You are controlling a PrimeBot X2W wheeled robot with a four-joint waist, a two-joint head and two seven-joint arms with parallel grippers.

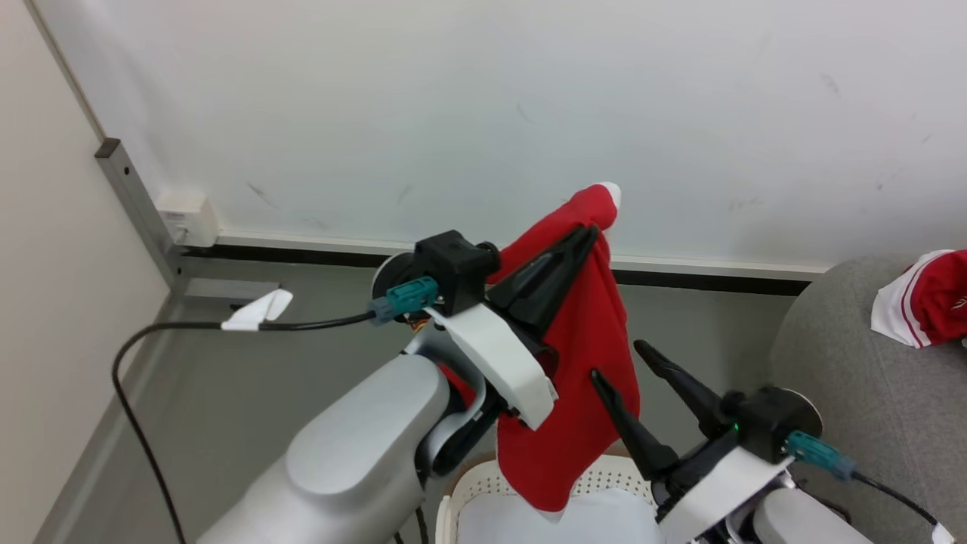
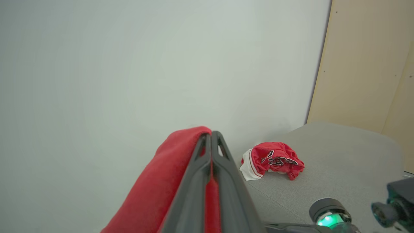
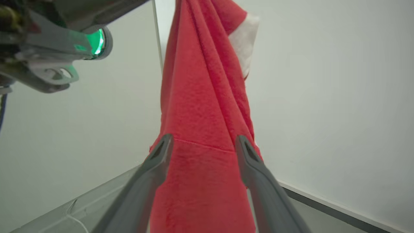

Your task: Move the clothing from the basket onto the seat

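we hold: left gripper (image 1: 591, 230) clamped on the red garment (image 1: 582, 378), which hangs over the basket (image 1: 476, 480) | right gripper (image 1: 616, 359) spread wide beside the cloth, holding nothing | jersey (image 1: 925, 298) lies on the seat (image 1: 831, 393), right | in our way: black cable (image 1: 317, 323), left | white pad (image 1: 529, 521) in basket | grey floor (image 1: 249, 378), white wall (image 1: 453, 113) far

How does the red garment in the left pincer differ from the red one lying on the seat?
The hanging garment dangles lengthwise over the basket, pinched in the shut left pincer. The crumpled garment lies bunched on the seat, untouched. The hanging garment shows plain red cloth, while the crumpled garment shows black-and-white lettering. Both are red with white trim.
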